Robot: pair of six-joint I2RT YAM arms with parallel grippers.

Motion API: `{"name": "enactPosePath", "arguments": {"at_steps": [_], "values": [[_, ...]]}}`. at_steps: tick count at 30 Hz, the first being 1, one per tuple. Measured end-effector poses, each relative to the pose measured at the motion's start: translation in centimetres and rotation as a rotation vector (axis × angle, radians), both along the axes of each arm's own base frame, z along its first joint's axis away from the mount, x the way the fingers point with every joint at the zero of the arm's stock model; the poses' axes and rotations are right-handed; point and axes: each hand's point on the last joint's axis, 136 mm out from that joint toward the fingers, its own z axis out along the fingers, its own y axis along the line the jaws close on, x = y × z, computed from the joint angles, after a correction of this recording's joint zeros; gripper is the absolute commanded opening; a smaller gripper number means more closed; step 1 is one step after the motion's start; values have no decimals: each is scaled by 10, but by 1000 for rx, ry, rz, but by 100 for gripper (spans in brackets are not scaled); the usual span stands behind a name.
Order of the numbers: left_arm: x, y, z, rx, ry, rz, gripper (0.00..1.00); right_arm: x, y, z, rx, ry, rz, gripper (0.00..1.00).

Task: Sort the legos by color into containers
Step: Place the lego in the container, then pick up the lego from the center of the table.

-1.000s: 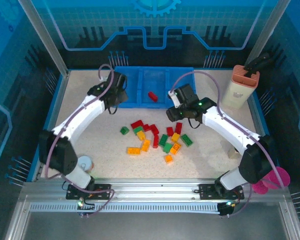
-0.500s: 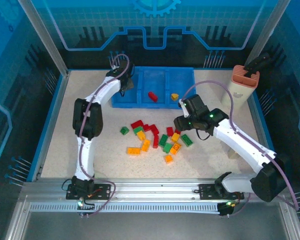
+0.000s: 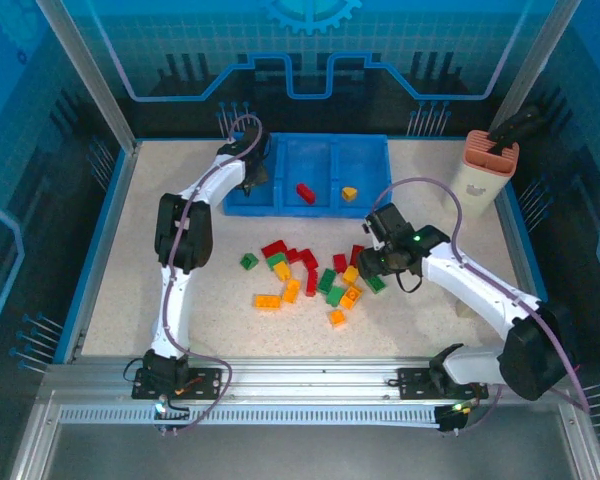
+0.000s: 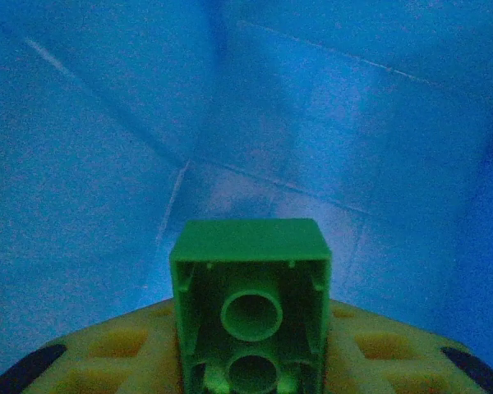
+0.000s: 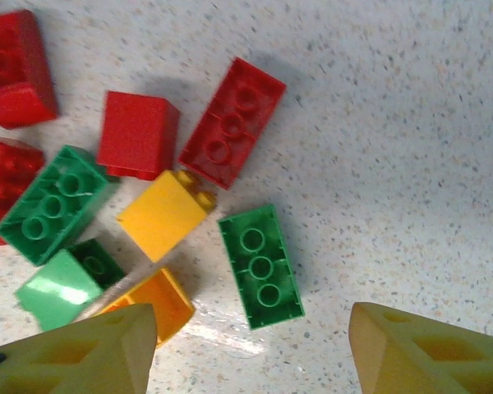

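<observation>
Since half a second ago the right gripper [image 3: 369, 263] has been dropping back from the tray's front edge toward the loose pile [image 3: 305, 275], while the left arm has barely been shifting.

Right now the left gripper [image 3: 248, 178] is reaching into the left compartment [image 4: 329, 123] of the blue tray [image 3: 384, 165]. Its yellow fingers [image 4: 115, 353] are clamping a green brick [image 4: 248, 304] from both sides. That brick is showing its hollow underside with round tubes to the left wrist camera. It is probably hanging just above the floor, though the blue blur makes this hard to judge. Holding it there is making sense: a red brick [image 3: 306, 192] is lying in the middle compartment and a yellow one [image 3: 349, 193] in the right, so the left one is likely serving for green.

Meanwhile the right gripper is hovering over the pile's right side with its jaws spread wide. A long green brick [image 5: 260, 267] is lying studs-down on the speckled table between the fingers, with a yellow brick [image 5: 164, 212] just beside it. The spread is leaving room to straddle either one.
</observation>
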Motion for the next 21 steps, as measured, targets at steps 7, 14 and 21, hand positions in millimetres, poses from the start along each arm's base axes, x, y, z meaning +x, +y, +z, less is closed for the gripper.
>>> {"name": "enactPosePath", "arguments": {"at_steps": [7,14,21], "values": [[-8,-1,8,-8,-2,-11,53,-10,-9,-23,-22,60,-25,65],[-16,-2,44,-30,-56,-34,55,-5,-3,-22,12,45,-26,64],[-37,2,95,-37,-131,-58,56,14,5,-40,73,82,-106,64]]}}
